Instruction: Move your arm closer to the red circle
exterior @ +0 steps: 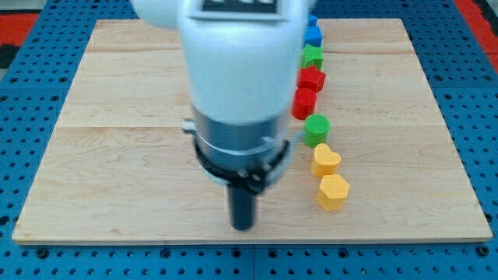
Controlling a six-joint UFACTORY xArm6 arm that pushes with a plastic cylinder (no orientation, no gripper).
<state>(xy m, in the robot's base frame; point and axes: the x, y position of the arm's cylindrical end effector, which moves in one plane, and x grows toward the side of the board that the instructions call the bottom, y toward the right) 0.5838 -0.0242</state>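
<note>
1. Red circle (pixel 304 103) sits in a column of blocks right of the board's (pixel 117 155) middle, between a red star (pixel 311 78) above and a green circle (pixel 317 129) below.
2. My tip (pixel 243 225) rests on bare wood, lower left of the red circle, well apart from it.
3. The rod carries nothing; it touches no block.
4. A yellow heart (pixel 325 161) and yellow hexagon (pixel 333 191) lie to the tip's right.

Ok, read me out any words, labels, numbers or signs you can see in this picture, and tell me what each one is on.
No text can be read.
Arm housing: a dark panel at the view's top edge shows pale marks, cut off by the frame and too blurred to read.
Blocks, from the blue one down to the yellow hexagon: no markings.
Wooden board: no markings.
My tip: no markings.
</note>
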